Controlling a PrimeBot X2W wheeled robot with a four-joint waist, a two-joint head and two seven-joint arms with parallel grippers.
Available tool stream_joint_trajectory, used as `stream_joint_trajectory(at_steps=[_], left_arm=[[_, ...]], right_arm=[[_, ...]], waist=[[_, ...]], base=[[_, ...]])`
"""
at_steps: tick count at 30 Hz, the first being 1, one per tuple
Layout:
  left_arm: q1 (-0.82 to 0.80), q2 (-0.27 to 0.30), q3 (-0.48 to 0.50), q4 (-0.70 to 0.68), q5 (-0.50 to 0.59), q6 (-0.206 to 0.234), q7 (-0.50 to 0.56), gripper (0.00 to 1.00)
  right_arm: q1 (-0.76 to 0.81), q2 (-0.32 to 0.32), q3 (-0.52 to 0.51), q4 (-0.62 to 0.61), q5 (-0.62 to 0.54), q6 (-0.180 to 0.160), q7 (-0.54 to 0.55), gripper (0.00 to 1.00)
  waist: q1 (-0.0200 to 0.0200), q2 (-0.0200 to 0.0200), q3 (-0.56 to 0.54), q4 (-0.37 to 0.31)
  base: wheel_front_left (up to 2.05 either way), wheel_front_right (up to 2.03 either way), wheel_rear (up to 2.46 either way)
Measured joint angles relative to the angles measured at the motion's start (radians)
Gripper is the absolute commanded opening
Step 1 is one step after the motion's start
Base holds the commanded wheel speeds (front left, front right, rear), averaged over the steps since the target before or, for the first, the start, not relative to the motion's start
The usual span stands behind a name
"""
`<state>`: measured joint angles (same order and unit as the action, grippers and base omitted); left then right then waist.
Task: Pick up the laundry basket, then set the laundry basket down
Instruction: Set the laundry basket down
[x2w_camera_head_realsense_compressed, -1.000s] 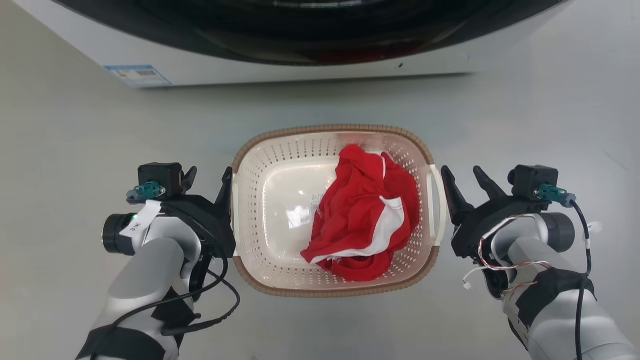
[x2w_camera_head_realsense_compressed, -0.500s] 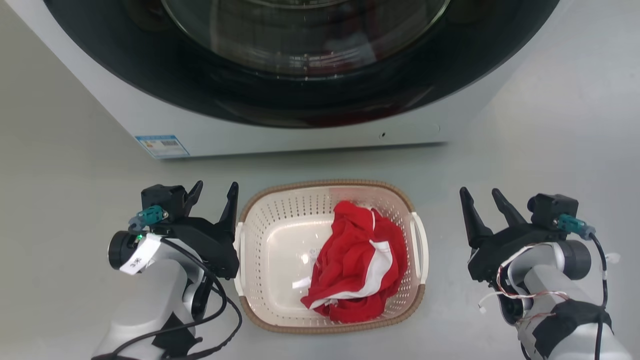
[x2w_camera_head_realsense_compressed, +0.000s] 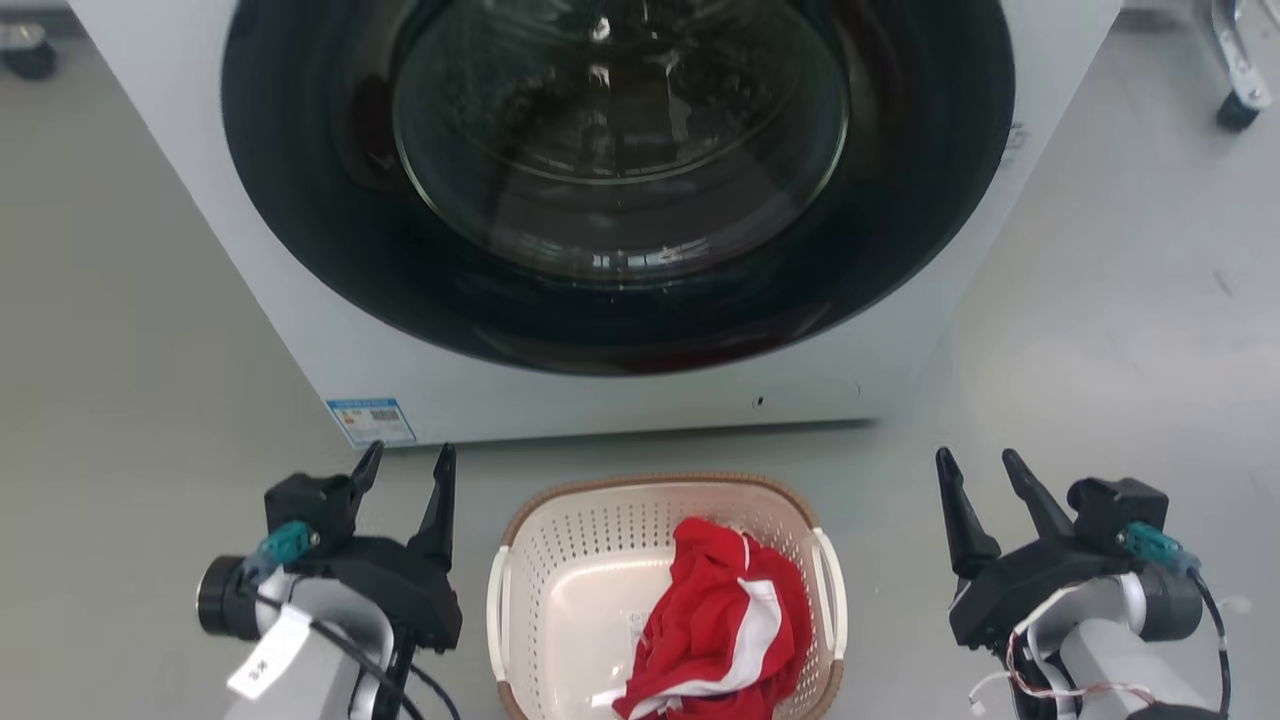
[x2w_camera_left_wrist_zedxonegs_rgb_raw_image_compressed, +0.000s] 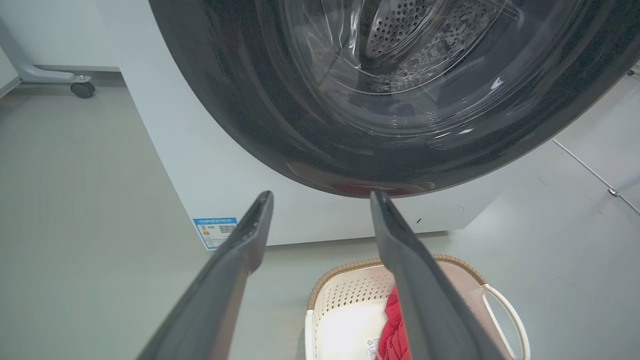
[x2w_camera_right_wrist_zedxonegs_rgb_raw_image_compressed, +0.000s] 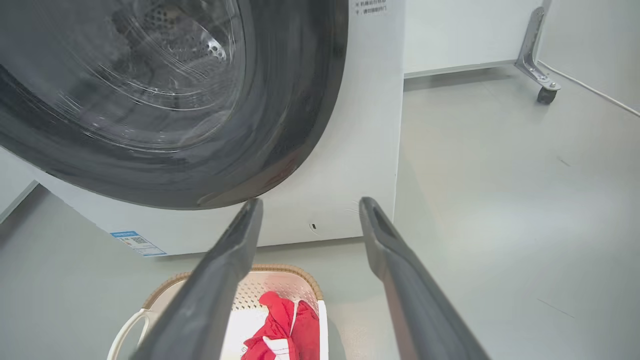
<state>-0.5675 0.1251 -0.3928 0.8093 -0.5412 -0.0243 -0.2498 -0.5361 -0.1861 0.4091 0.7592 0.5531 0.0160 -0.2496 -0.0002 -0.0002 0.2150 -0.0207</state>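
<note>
The cream laundry basket (x2w_camera_head_realsense_compressed: 590, 560) with its brown woven-look rim sits on the grey floor at the bottom centre of the head view, a red and white garment (x2w_camera_head_realsense_compressed: 715, 630) lying in it. My left gripper (x2w_camera_head_realsense_compressed: 408, 462) is open, apart from the basket's left white handle (x2w_camera_head_realsense_compressed: 497, 610). On the other side my right gripper (x2w_camera_head_realsense_compressed: 978, 467) is open too, well clear of the right handle (x2w_camera_head_realsense_compressed: 835, 600). The basket (x2w_camera_left_wrist_zedxonegs_rgb_raw_image_compressed: 350, 285) lies below the left fingers in the left wrist view. Below the right fingers the basket (x2w_camera_right_wrist_zedxonegs_rgb_raw_image_compressed: 280, 282) appears in the right wrist view.
A white washing machine (x2w_camera_head_realsense_compressed: 420, 370) with a large dark round glass door (x2w_camera_head_realsense_compressed: 620, 170) stands just beyond the basket. A wheeled metal frame leg (x2w_camera_head_realsense_compressed: 1235, 80) is at the far right, and another castor (x2w_camera_left_wrist_zedxonegs_rgb_raw_image_compressed: 82, 89) at the far left. Grey floor surrounds the basket.
The head camera has tilted up, bringing the washer door into view and sliding the basket down the picture. Both grippers have drawn away from the basket handles and risen, still open.
</note>
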Motion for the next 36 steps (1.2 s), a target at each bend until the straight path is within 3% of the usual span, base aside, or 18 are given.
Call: stream_joint_trajectory(at_steps=[12,20,36], left_arm=[[0.261,0.041,0.012,-0.304,0.072,0.085,0.000,1.00],[0.408,0.076,0.051,-0.488,0.102,0.117,0.000,1.00],[0.613,0.074,0.119,-0.659,0.122,0.148,0.000,1.00]], right_arm=[[0.204,-0.029,-0.026,-0.240,-0.063,-0.053,-0.003,1.00],[0.328,-0.044,-0.040,-0.376,-0.098,-0.082,-0.003,1.00],[0.516,-0.065,-0.071,-0.526,-0.126,-0.114,-0.004,1.00]], waist=[[0.0000,0.0000,-0.149,-0.003],[0.0000,0.0001,-0.207,-0.008],[0.0002,0.0002,-0.246,-0.019]], base=[[0.00,0.00,0.00],[0.00,0.00,0.00],[0.00,0.00,0.00]])
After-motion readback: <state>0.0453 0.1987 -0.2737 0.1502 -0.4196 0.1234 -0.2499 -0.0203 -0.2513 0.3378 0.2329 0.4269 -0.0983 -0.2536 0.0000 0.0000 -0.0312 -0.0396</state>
